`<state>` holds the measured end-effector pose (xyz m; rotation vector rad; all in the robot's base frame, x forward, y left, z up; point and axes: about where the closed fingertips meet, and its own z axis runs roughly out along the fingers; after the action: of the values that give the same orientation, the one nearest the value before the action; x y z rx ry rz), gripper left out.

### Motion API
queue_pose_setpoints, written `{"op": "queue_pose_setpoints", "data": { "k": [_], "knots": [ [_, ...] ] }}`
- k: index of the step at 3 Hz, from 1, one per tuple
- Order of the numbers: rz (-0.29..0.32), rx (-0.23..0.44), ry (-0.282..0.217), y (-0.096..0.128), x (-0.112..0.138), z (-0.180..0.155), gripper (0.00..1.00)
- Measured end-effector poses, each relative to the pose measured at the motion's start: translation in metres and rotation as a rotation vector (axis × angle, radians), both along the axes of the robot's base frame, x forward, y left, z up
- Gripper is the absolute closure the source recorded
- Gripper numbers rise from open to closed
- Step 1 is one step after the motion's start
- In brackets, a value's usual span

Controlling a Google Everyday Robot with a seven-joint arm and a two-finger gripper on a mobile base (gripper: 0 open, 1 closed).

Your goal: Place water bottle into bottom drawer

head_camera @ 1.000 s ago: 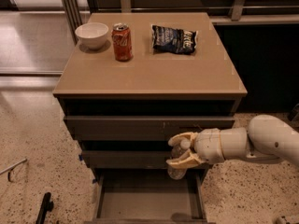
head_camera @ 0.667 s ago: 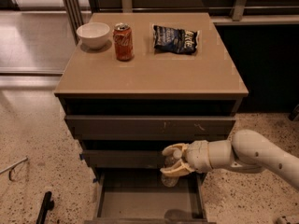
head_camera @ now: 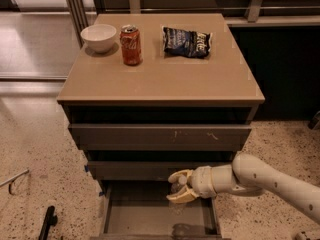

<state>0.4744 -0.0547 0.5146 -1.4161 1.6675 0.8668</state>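
My gripper (head_camera: 180, 186) hangs in front of the cabinet, just over the back of the open bottom drawer (head_camera: 142, 216). Its two yellowish fingers (head_camera: 181, 176) are closed around the water bottle (head_camera: 176, 203). The bottle shows only faintly, as a clear body hanging down from between the fingers toward the drawer's plain grey floor. My white arm reaches in from the lower right. The drawer is pulled out and its floor is bare apart from a shadow near the front.
On the tan cabinet top (head_camera: 160, 81) stand a white bowl (head_camera: 98, 36), an orange-red soda can (head_camera: 131, 45) and a dark chip bag (head_camera: 187, 41). The two upper drawers (head_camera: 160, 136) are pushed in. A black object (head_camera: 47, 221) lies on the speckled floor at left.
My gripper has moved left and down with the bottle, from in front of the middle drawer to over the open bottom drawer.
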Motion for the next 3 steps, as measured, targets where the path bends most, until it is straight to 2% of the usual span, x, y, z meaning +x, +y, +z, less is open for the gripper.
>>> {"op": "queue_pose_setpoints", "data": {
  "k": [1,2,3],
  "knots": [
    [0.002,0.001,0.005,0.001,-0.001,-0.003,1.0],
    [0.001,-0.006,0.0,0.001,0.0,-0.032,1.0],
    [-0.009,-0.003,-0.011,-0.002,0.01,-0.088,1.0]
  ]
}}
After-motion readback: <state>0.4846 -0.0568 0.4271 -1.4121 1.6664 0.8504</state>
